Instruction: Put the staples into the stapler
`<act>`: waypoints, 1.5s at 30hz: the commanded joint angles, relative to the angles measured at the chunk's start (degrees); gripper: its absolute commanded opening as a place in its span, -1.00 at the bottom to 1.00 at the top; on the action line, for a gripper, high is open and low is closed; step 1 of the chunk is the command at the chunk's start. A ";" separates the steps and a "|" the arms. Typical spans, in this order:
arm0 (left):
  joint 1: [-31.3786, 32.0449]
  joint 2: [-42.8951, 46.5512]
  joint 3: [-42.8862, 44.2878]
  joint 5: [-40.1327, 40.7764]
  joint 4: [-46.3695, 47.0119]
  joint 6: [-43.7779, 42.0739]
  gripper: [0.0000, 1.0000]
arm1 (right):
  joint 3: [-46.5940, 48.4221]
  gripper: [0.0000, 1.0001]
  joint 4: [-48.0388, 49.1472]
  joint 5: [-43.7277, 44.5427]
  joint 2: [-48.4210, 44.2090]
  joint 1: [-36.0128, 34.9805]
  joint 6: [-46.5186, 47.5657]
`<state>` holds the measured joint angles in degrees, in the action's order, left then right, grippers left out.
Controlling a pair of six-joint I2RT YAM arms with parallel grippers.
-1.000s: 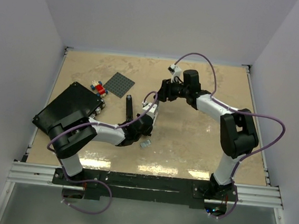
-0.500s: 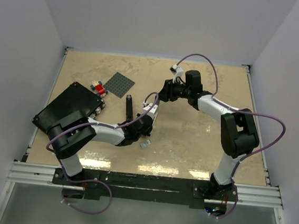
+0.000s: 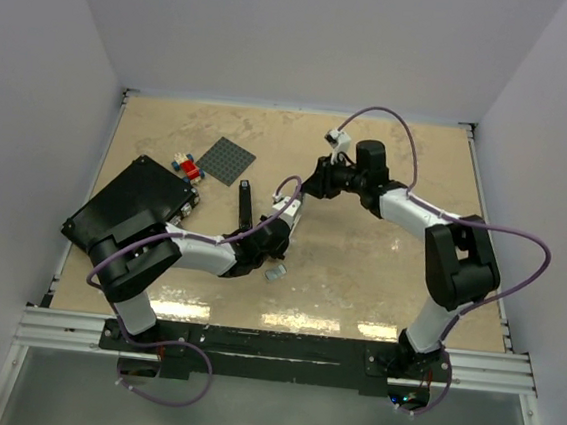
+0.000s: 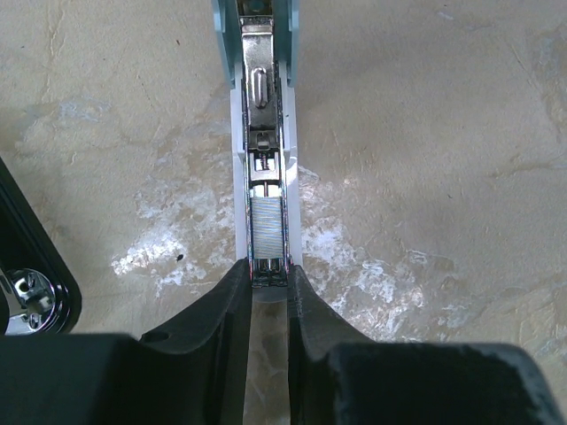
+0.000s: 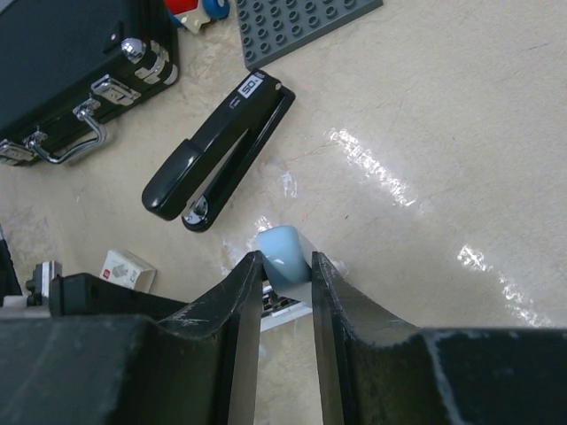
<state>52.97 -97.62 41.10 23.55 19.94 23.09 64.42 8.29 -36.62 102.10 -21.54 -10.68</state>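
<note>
The pale blue and white stapler (image 4: 266, 106) lies open on the table, its metal channel facing up. The staples (image 4: 266, 232), a ribbed grey strip, sit in that channel near its front end. My left gripper (image 4: 267, 282) is shut on the channel's near end, a finger pressed to each side. In the right wrist view the stapler's raised blue top (image 5: 285, 251) sits between my right gripper (image 5: 285, 266) fingers, which touch it on both sides. From the top view the two grippers meet near the table's middle (image 3: 300, 199).
A black stapler (image 5: 221, 150) lies left of the blue one. A little white box (image 5: 127, 266) sits by the left arm. A black case (image 3: 128, 208), a grey studded plate (image 3: 226, 159) and small coloured bricks (image 3: 185, 167) lie at the left.
The right gripper's jaws have narrowed onto the blue stapler top, and the right arm's elbow has shifted slightly right. The left arm has not moved.
</note>
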 commanded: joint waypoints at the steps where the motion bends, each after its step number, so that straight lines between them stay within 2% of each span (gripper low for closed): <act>1: -0.41 1.38 0.38 0.35 0.62 -0.77 -0.92 | -4.30 -0.46 -0.39 -0.74 -6.46 -3.15 2.32; 9: -0.32 0.95 0.82 0.35 0.53 -0.94 -0.92 | -13.61 -0.46 5.59 1.64 -13.15 -6.76 1.36; 15: -0.41 0.68 1.08 0.53 0.62 -0.85 -0.93 | -17.30 -0.46 7.87 2.69 -15.18 -9.05 -0.66; 19: -0.32 0.15 1.52 0.53 0.27 -0.68 -0.89 | -19.16 -0.44 7.53 6.82 -17.90 -9.13 -1.98; 22: -0.41 -0.11 1.96 0.62 -0.60 -0.07 -0.64 | -19.95 -0.40 5.42 11.82 -20.54 -8.70 -2.94; 25: -0.41 1.03 1.96 0.79 -1.48 0.37 -0.22 | -20.91 -0.38 4.10 15.34 -23.52 -7.82 -4.79; 27: -0.41 1.64 1.88 0.88 -2.88 0.99 -0.10 | -21.62 -0.36 3.49 16.58 -24.93 -6.85 -5.49; 28: -0.41 2.43 1.88 0.80 -3.50 1.43 0.03 | -21.71 -0.36 2.61 18.32 -26.42 -6.50 -5.76; 30: -0.41 3.31 1.88 0.53 -5.87 2.48 0.15 | -21.97 -0.36 1.82 18.78 -27.66 -5.62 -5.93; 31: -0.41 4.45 1.96 0.27 -6.66 2.83 0.30 | -22.06 -0.36 1.12 19.13 -28.88 -5.44 -5.93; 35: -0.41 7.88 3.89 -0.08 -13.25 4.94 0.59 | -22.24 -0.35 -1.52 21.85 -31.96 -4.83 -6.81; 38: -0.41 10.17 7.83 0.09 -19.84 5.65 0.65 | -21.45 -0.33 -5.91 26.84 -34.15 -4.74 -7.42; 40: -1.11 10.44 10.65 -0.60 -27.39 5.74 0.65 | -20.92 -0.28 -10.11 30.10 -35.30 -4.65 -8.21; 45: -4.27 6.05 22.60 -4.74 -41.20 4.86 0.59 | -20.57 -0.11 -15.50 38.53 -39.86 -4.56 -10.41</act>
<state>51.31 -89.49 54.74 21.80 -7.90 27.55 42.61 -1.39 -7.03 66.06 -26.33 -18.50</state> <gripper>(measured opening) 0.815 0.411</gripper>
